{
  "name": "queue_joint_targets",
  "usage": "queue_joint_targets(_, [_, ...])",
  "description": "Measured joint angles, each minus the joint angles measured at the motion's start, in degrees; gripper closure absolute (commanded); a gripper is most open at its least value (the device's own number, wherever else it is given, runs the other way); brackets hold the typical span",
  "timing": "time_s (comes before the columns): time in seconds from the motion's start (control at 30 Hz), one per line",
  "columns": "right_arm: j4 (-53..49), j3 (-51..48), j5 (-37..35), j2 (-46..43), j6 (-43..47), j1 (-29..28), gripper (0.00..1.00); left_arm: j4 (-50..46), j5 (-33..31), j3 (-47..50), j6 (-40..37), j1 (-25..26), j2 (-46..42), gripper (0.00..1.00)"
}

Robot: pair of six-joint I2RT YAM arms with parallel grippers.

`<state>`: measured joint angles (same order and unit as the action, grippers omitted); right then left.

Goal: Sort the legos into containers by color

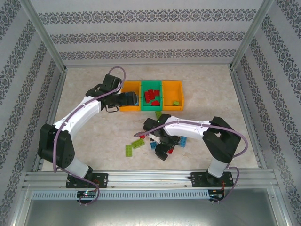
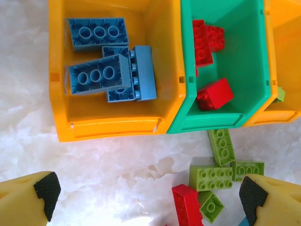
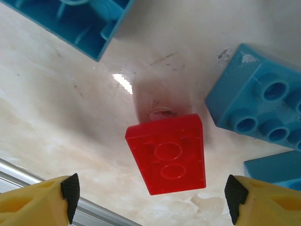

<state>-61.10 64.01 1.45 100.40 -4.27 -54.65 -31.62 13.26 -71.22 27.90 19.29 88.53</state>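
- The table (image 1: 94,136) is pale and marbled, and takes up the middle of the overhead frame.
- Three open bins stand touching in a row at upper centre. They are the left orange bin (image 1: 132,83) (image 2: 59,94), the green bin (image 1: 152,83) (image 2: 240,56) and the right orange bin (image 1: 171,84) (image 2: 282,47).
- The left gripper (image 1: 129,100) (image 2: 148,195) hangs above the left orange bin. In its own camera the pads sit at the two bottom corners, spread wide with nothing between them.
- The right gripper (image 1: 163,148) (image 3: 150,193) is low over the scattered pile at lower centre. Its jaws are released, one pad to each side, and touch nothing.
- The loose legos (image 1: 137,143) (image 2: 211,178) lie on the table below the bins, a mix of lime, red and blue studded blocks.
- The blue bricks (image 2: 99,75) are heaped in the left orange bin, most upside down and one tipped on edge.
- The red bricks (image 1: 151,96) (image 2: 214,94) lie in the green bin.
- A lime brick (image 1: 175,102) rests in the right orange bin, near its lower right corner.
- A small red brick (image 3: 167,153) lies upside down at centre frame, between the right gripper's pads and clear of both. A blue one (image 3: 258,108) sits just beside it at the right.
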Motion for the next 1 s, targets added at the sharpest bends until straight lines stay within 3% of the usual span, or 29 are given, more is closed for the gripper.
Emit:
queue_joint_targets(0.27, [-0.8,1.1,-0.3,5.2,3.9,1.3,0.25,1.3,1.6,1.1,1.1,-0.8,-1.0,0.01])
queue_joint_targets(0.53, [-0.5,3.7,-1.1,6.3,6.3,1.8,0.46,1.3,1.8,1.2,1.3,-1.3,-1.3,0.00])
queue_joint_targets(1.0, [-0.2,3.8,-2.9,6.0,7.3,1.8,0.65,1.5,1.7,1.7,2.1,-1.8,-1.9,0.01])
